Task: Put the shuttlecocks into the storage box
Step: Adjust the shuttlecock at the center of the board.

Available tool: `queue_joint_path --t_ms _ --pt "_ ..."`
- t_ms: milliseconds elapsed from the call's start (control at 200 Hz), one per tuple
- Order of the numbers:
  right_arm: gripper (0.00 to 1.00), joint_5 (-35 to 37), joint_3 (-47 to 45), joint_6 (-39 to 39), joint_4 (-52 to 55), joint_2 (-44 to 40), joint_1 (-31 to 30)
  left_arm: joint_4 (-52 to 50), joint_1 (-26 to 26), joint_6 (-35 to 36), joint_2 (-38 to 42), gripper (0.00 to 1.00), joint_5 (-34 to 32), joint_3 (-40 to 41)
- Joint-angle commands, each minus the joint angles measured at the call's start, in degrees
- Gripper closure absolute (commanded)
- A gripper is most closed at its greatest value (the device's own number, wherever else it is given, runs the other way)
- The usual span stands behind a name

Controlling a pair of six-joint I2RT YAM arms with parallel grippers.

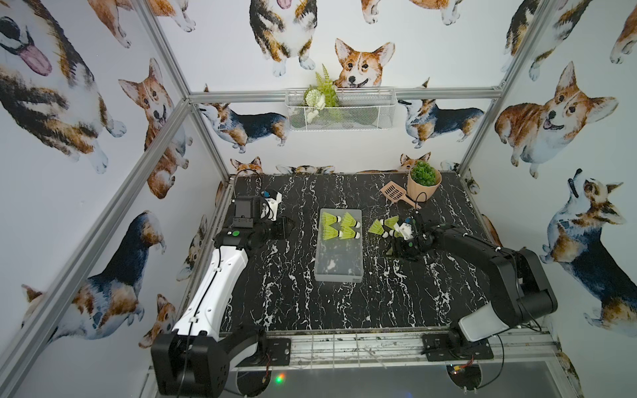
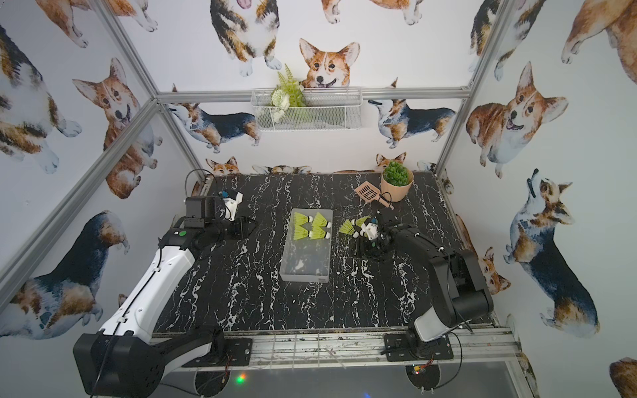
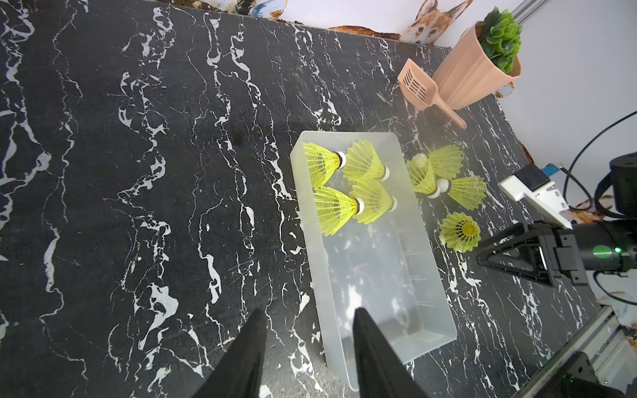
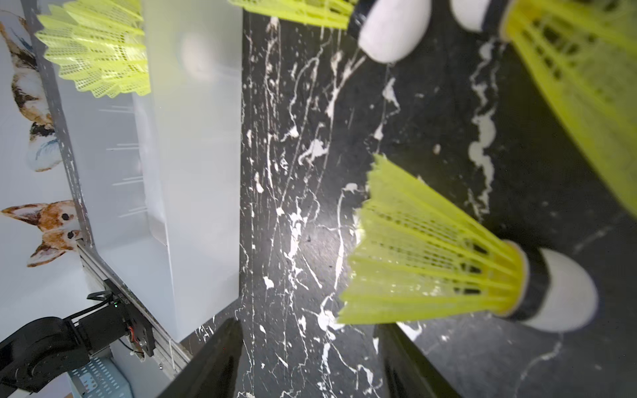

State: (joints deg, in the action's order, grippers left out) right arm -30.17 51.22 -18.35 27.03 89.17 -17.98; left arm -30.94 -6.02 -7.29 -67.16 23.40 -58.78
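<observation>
left claw (image 1: 283, 228): centre left in a top view, well apart from the box. Its jaws are spread and nothing is between them.
box (image 1: 339, 275): mid-frame on the tabletop (image 1: 275, 296), with its long side running up the picture. Its lower half is bare.
boxed four (image 1: 341, 225): on their sides in the box's upper end, in two rows of two, packed close together.
loose four (image 3: 465, 191): on the tabletop just right of the box, level with its upper end. Three are bunched together and one lies apart.
nearest one (image 4: 431, 258): lies on its side closest to the right claw, with the skirt mouth turned toward the box and the white tip away from it.
right claw (image 4: 308, 327): right of centre in both top views and low over the tabletop. Its jaws are parted and empty, and the nearest one's skirt rim is just beside one finger.
handling: likely featherlight. The mesh skirt should flex and spring back, so a hard squeeze may deform it. The rounded tip looks smooth and may slip out of a grip, and a nudge would probably roll it in an arc.
hold: probably best across the black band, where the cone looks narrowest and stiffest.
</observation>
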Motion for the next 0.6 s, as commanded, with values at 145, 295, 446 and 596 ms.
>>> queue_joint_path --t_ms 145,295,446,596 --pt "0.34 -0.6 2.2 -0.6 -7.6 1.5 -0.2 1.5 0.0 0.1 0.1 0.55 0.2 0.1" --pt "0.34 5.7 1.6 4.1 -3.9 -2.4 -0.2 1.4 0.0 0.1 0.1 0.55 0.0 0.1" --pt "0.34 15.1 -1.2 7.8 0.1 -7.4 0.0 1.5 0.0 0.0 0.0 0.55 0.1 0.1" --pt "0.34 18.3 -3.1 10.0 1.4 -8.1 1.7 1.6 0.0 0.0 -0.1 0.55 0.2 0.1"
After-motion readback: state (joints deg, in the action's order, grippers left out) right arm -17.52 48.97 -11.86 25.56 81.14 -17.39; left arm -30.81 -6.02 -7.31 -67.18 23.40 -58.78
